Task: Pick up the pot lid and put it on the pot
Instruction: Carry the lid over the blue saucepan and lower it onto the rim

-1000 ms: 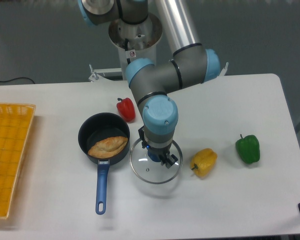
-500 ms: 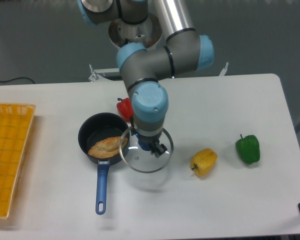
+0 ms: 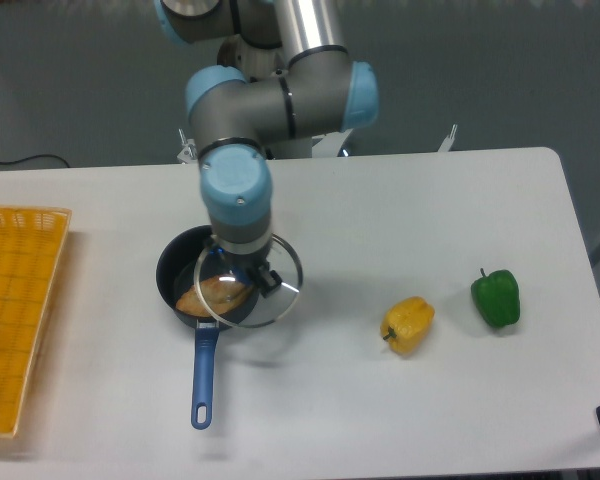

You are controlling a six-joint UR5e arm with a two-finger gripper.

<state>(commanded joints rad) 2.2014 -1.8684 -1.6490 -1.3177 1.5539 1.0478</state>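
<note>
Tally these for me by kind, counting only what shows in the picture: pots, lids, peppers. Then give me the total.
Pots: 1, the black pot with the blue handle
Lids: 1, the clear lid
Peppers: 2, the yellow pepper and the green pepper
Total: 4

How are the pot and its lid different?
The pot is black and you can't see through it, but the lid is see-through.
The pot has a long blue handle; the lid has no long handle.
The pot sits on the table, while the lid is held up above it.
Both are round.
</note>
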